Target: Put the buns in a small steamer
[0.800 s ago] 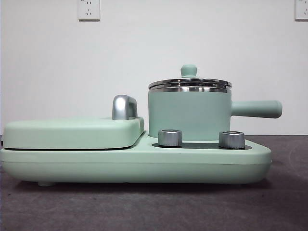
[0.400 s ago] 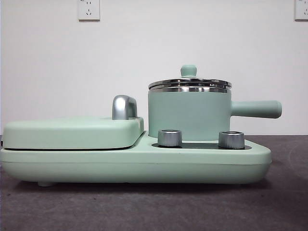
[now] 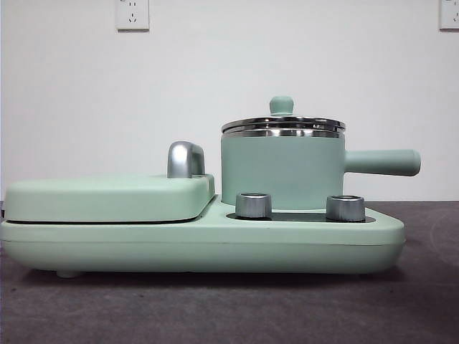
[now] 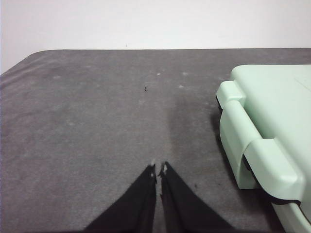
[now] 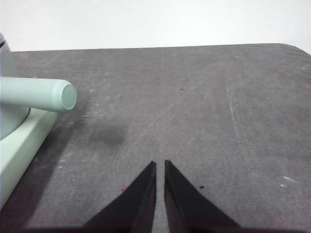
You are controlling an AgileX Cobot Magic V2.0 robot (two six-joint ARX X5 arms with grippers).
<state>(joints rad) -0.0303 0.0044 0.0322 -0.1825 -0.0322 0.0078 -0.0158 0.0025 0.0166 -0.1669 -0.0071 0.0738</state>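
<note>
Two grippers idle above bare grey table: left gripper (image 4: pixel 159 171) and right gripper (image 5: pixel 160 166), jaws nearly together, holding nothing. Small steamer (image 3: pixel 281 169) sits on mint base unit (image 3: pixel 201 247) behind two steel knobs (image 3: pixel 253 205), lid (image 3: pixel 282 123) on. Buns not visible in any view.

Honestly nothing has changed in the front view across the last second. The small steamer (image 3: pixel 281 172) hasn't shifted on the green base (image 3: pixel 201 247), and its lid (image 3: pixel 282 123) is on the same as before. The flat griddle section (image 3: pixel 107 197) and the 2 steel knobs (image 3: pixel 253 205) look identical too. No hand has come into that view. The wrist views only exist for this moment, so there's no telling whether either hand moved over the surface (image 4: pixel 97 121).
</note>
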